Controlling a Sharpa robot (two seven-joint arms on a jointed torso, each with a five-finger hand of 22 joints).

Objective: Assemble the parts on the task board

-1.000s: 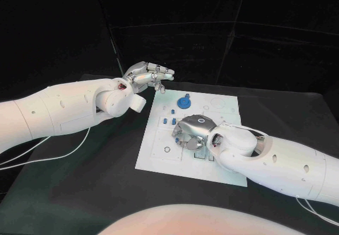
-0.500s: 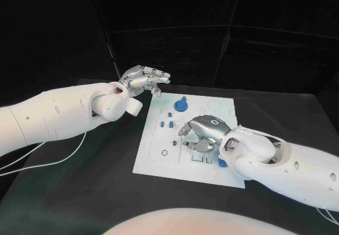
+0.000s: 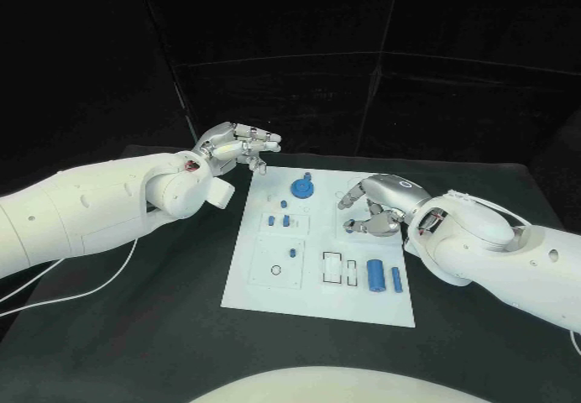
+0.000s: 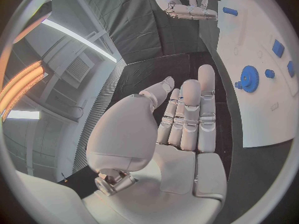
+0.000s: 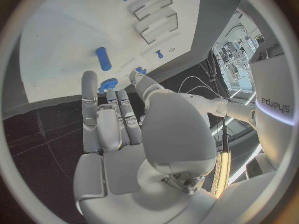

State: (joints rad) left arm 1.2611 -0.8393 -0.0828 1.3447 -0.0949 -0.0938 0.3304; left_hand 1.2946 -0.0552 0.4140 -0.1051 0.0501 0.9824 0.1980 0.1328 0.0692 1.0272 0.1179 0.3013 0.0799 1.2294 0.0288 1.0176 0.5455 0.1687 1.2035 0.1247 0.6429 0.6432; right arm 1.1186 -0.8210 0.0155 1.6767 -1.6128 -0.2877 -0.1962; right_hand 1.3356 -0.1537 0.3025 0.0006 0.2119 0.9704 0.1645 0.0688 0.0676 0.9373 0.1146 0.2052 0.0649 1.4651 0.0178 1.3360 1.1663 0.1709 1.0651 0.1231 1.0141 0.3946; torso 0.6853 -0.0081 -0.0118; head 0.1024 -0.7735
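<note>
Presently the black bench (image 3: 145, 336) carries the white task board (image 3: 321, 281), a flat rectangle lying mid-bench between both arms. Left robot hand (image 3: 236, 143) hangs off the board's far left corner, fingers apart, holding nothing. Right robot hand (image 3: 378, 206) hovers over the board's far right part, fingers apart, empty. Blue gear (image 3: 303, 185) sits at the far edge; two blue cylinders (image 3: 385, 275) lie side by side near the right edge.

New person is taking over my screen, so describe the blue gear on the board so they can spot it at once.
Start at the white board in the middle of the black table and go to its far edge, between the two hands. The gear stands there. It is the only round, toothed blue piece, wider than the small blue pegs nearer the robot.
</note>
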